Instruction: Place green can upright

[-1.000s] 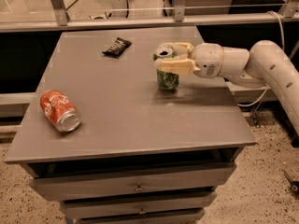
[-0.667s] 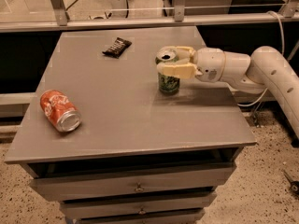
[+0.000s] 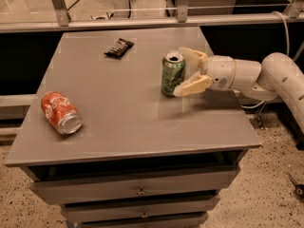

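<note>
Green can [image 3: 172, 74]: upright on the bench [image 3: 118, 141], silver top up, base flat on the surface. Landmark for all lines below.
End effector [image 3: 185, 73]: just right of the green can, held level and pointing left at it.
End effector state: released. Its 2 fingers [image 3: 194, 85] are spread wider than the can, 1 behind the upper rim and 1 in front near the base. No clamping visible. Cannot tell whether the near fingertip touches the can wall.
Arm [image 3: 280, 75]: right of the green can, out past the bench's right edge.
Red can [image 3: 61, 112]: well left of the green can and nearer the camera, lying on its side. Not the task's thing.
Wrapper [image 3: 118, 47]: left of and behind the green can, flat, well apart from it.
Drawers [image 3: 140, 191]: under the bench top, below and in front of the green can.
Done (judgement): the can stands on end and the grip is let go, so the main goal looks met.
Left (judgement): draw the end effector back to the right, clear of the can, and confirm the can stands alone.
Risk (judgement): the near finger sits close to the base, so a sideways drift on the way out could tip the can.
</note>
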`<control>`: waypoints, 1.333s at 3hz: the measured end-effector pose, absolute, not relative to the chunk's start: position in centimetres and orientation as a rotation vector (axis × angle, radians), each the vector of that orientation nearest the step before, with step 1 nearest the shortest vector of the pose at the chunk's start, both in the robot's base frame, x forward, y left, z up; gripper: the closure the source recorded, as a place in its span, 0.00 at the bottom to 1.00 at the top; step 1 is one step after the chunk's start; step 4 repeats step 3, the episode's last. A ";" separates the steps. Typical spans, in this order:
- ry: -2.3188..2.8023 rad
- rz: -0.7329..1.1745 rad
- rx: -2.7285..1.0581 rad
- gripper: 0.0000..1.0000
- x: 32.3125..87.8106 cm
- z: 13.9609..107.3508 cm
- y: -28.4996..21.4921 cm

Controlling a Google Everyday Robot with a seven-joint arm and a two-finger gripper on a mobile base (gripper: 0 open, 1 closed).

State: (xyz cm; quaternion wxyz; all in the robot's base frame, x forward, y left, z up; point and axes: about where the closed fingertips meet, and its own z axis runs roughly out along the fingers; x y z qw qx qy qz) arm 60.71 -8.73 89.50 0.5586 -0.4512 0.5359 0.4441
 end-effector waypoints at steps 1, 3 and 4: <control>1.315 0.978 -1.098 0.00 60.3 90.0 -11.9; 1.400 0.855 -1.105 0.00 60.2 91.6 -18.3; 1.400 0.855 -1.105 0.00 60.2 91.6 -18.3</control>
